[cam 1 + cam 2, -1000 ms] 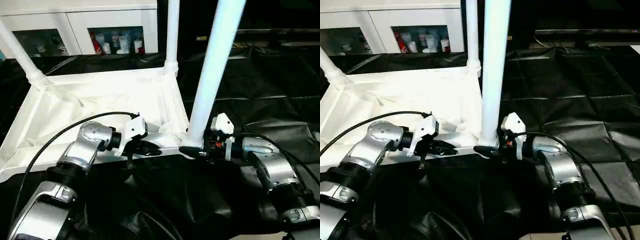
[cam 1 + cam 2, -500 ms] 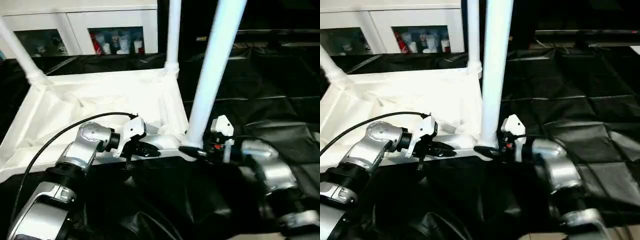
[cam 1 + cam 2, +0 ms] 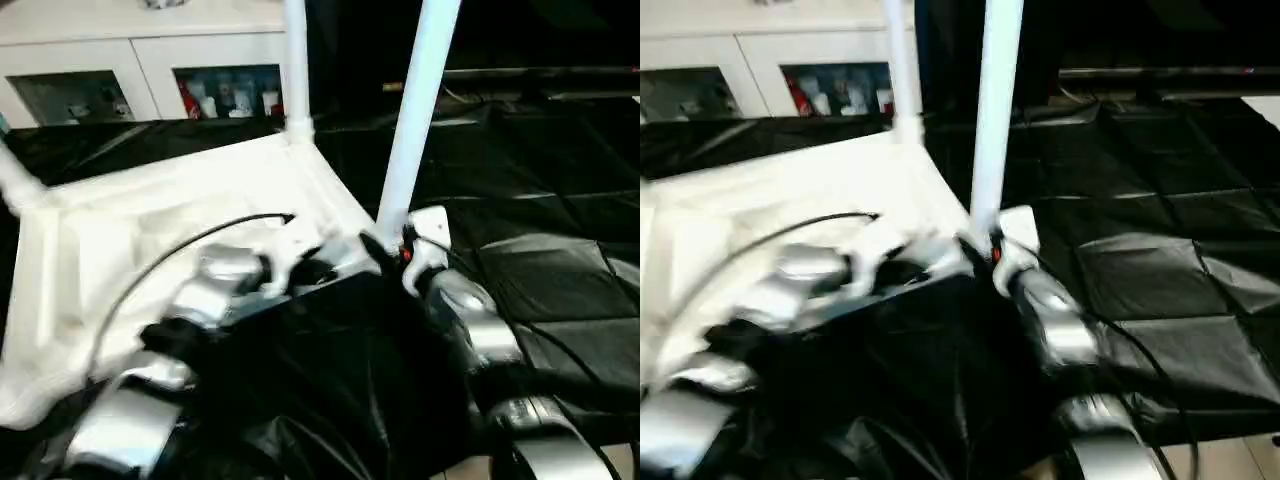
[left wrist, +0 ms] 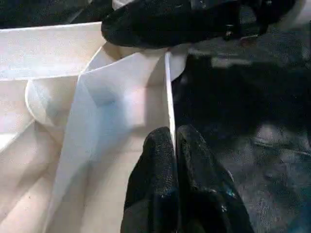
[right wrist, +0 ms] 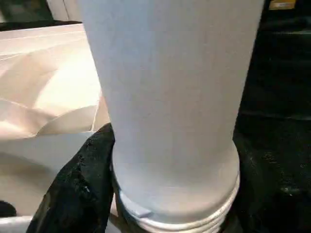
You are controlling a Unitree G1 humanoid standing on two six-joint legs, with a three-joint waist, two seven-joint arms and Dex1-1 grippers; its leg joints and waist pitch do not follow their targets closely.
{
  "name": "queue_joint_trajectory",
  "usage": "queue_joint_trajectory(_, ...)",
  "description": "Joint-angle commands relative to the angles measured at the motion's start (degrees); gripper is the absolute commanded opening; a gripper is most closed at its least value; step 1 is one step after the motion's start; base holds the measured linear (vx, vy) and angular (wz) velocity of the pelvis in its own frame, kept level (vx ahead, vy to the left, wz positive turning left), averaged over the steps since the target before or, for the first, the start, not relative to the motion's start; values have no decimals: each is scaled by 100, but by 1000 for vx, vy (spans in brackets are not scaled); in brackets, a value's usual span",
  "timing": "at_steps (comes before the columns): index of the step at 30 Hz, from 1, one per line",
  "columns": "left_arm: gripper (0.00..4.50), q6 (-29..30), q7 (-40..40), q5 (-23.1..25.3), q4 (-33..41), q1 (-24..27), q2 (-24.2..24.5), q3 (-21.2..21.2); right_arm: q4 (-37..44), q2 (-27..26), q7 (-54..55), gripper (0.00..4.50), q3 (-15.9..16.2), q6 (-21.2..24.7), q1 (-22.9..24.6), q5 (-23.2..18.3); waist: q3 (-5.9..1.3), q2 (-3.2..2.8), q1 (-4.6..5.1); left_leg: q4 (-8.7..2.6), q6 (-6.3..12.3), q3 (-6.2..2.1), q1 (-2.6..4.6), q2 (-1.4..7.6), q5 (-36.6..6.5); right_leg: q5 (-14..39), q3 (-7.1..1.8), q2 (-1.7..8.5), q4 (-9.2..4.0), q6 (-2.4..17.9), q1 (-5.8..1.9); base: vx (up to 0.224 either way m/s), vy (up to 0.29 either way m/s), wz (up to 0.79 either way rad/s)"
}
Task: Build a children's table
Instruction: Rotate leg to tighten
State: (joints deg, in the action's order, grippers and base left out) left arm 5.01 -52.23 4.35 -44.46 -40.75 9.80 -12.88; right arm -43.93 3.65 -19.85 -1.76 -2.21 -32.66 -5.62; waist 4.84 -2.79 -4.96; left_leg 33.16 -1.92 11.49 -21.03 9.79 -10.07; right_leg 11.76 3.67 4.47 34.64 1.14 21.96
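The white children's table (image 3: 150, 220) lies upside down on black sheeting, tilted, with its legs pointing up. My left gripper (image 4: 174, 133) is shut on the thin rim (image 4: 167, 87) of the near edge, one black finger on each side; it shows too as the left gripper (image 3: 320, 270) in the left eye view. My right gripper (image 3: 385, 248) is shut around the base of the near right leg (image 3: 415, 110), its fingers (image 5: 82, 184) wrapping the leg's threaded collar (image 5: 175, 204). A far leg (image 3: 295, 60) stands at the back corner, and another leg (image 3: 15, 185) leans at the left.
A white cabinet (image 3: 150, 60) with glass doors and small bottles stands behind the table. Creased black sheeting (image 3: 540, 200) covers the surface to the right and in front. A black cable (image 3: 200, 240) runs over my left forearm.
The table's near right corner has swung away from me, with both grippers still holding on. The far leg has shifted left. The camera has moved too.
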Motion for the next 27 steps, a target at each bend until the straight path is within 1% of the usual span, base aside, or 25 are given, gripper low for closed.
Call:
queue_joint_trajectory(1,0,-179,-64,-229,27,-10,-459,-162,-298,-427,-401,312,420,183,153,4,-234,51,13,-505,1,-258,123,373,-2179,2691,-329,553,-632,898,-85,0,0,0)
queue_joint_trajectory(2,0,-236,-149,-241,47,3,-426,-167,-233,-379,-544,347,417,122,156,-26,-276,62,2,-508,52,-250,117,380,-1976,2465,-331,557,-622,904,-114,0,0,0)
queue_joint_trajectory(3,0,-360,-524,-319,188,108,-234,-172,24,-133,-1088,349,448,66,185,-114,-297,104,-7,-507,160,-234,90,378,-1714,2111,-327,537,-595,951,-147,0,0,0)
queue_joint_trajectory(4,0,-385,-605,-335,215,131,-189,-173,73,-83,-1196,352,459,66,191,-129,-297,104,-7,-507,160,-234,90,378,-1714,2111,-327,537,-595,951,-147,0,0,0)
queue_joint_trajectory(5,0,-399,-692,-344,254,162,-131,-182,128,-20,-1340,352,472,86,200,-159,-314,83,-24,-478,340,-209,54,390,-1393,1553,-326,530,-534,1098,-158,0,0,0)
queue_joint_trajectory(6,0,-416,-793,-342,290,194,-56,-194,186,63,-1530,352,494,104,211,-192,-324,108,-22,-466,414,-200,36,379,-1260,1442,-308,525,-514,1162,-186,0,0,0)
queue_joint_trajectory(8,0,-457,-937,-333,327,237,44,-185,234,195,-1819,352,522,114,213,-220,-344,94,-43,-438,490,-191,27,385,-1059,1236,-295,527,-485,1240,-190,0,0,0)
queue_joint_trajectory(9,0,-489,-1235,-402,424,315,234,-151,418,466,-2371,352,576,200,253,-310,-368,99,-57,-416,554,-181,18,382,-928,1032,-279,517,-457,1304,-216,0,0,0)
queue_joint_trajectory(10,0,-489,-1235,-402,424,315,234,-151,418,466,-2371,352,576,200,253,-310,-368,99,-57,-416,554,-181,18,382,-928,1032,-279,517,-457,1304,-216,0,0,0)
queue_joint_trajectory(11,0,-494,-1358,-445,465,343,309,-135,503,576,-2586,352,597,235,272,-350,-368,80,-66,-407,640,-166,10,394,-820,807,-273,502,-431,1378,-198,0,0,0)
queue_joint_trajectory(12,0,-496,-1567,-510,526,378,419,-116,665,753,-2910,352,625,316,316,-424,-390,67,-79,-396,646,-175,14,390,-795,755,-259,501,-414,1408,-220,0,0,0)
queue_joint_trajectory(13,0,-498,-1696,-547,560,396,482,-105,763,858,-3102,352,640,365,342,-467,-401,76,-95,-385,677,-168,22,393,-747,644,-261,495,-409,1420,-221,0,0,0)
queue_joint_trajectory(14,0,-498,-1771,-567,580,406,518,-99,822,922,-3216,352,649,396,358,-493,-422,64,-110,-362,763,-168,4,413,-564,276,-265,491,-351,1480,-208,0,0,0)
queue_joint_trajectory(15,0,-475,-1876,-599,610,416,576,-80,935,1053,-3444,352,670,449,395,-513,-433,86,-127,-346,827,-175,-8,404,-423,3,-250,471,-313,1511,-230,0,0,0)
queue_joint_trajectory(16,0,-473,-1888,-602,613,417,582,-79,946,1067,-3468,352,674,455,399,-514,-433,86,-127,-346,827,-175,-8,404,-423,3,-250,471,-313,1511,-230,0,0,0)
queue_joint_trajectory(17,0,-423,-2115,-665,676,439,690,-71,1160,1319,-3924,352,747,564,477,-544,-475,81,-149,-298,948,-176,-27,404,-239,-338,-241,468,-250,1590,-206,0,0,0)
queue_joint_trajectory(18,0,-426,-2199,-678,700,449,741,-75,1241,1444,-4137,352,780,634,510,-554,-476,90,-155,-270,1035,-168,-43,400,-155,-515,-236,460,-223,1636,-185,0,0,0)
queue_joint_trajectory(19,0,-433,-2248,-685,721,459,771,-79,1283,1522,-4264,352,807,684,525,-573,-460,82,-161,-273,1063,-166,-52,402,-193,-471,-234,465,-233,1648,-175,0,0,0)
queue_joint_trajectory(20,0,-386,-2335,-721,761,470,807,-76,1360,1690,-4481,352,876,727,552,-564,-452,117,-167,-275,1049,-158,-47,411,-351,-257,-238,481,-261,1644,-176,0,0,0)
queue_joint_trajectory(21,0,-389,-2351,-726,765,471,817,-73,1397,1755,-4570,352,901,767,563,-570,-444,110,-181,-283,996,-163,-38,419,-454,-18,-240,491,-279,1622,-173,0,0,0)
queue_joint_trajectory(22,0,-391,-2356,-726,769,471,820,-73,1421,1795,-4625,352,912,796,571,-576,-444,110,-181,-283,996,-163,-38,419,-454,-18,-240,491,-279,1622,-173,0,0,0)
queue_joint_trajectory(23,0,-392,-2348,-729,768,471,820,-64,1398,1838,-4640,352,910,780,553,-556,-429,107,-183,-298,869,-165,-38,425,-634,361,-247,500,-310,1578,-163,0,0,0)
queue_joint_trajectory(24,0,-391,-2348,-733,769,471,820,-61,1392,1863,-4650,352,908,774,546,-548,-419,108,-182,-307,769,-167,-35,425,-747,577,-254,508,-331,1544,-157,0,0,0)
queue_joint_trajectory(25,0,-397,-2330,-730,767,473,814,-58,1380,1875,-4670,336,897,785,537,-559,-414,116,-178,-309,729,-165,-36,420,-798,666,-259,508,-341,1530,-157,0,0,0)
queue_joint_trajectory(27,0,-396,-2337,-739,779,493,805,-58,1378,1871,-4676,326,878,846,512,-588,-405,118,-170,-322,615,-167,-29,417,-895,889,-269,508,-358,1465,-152,0,0,0)
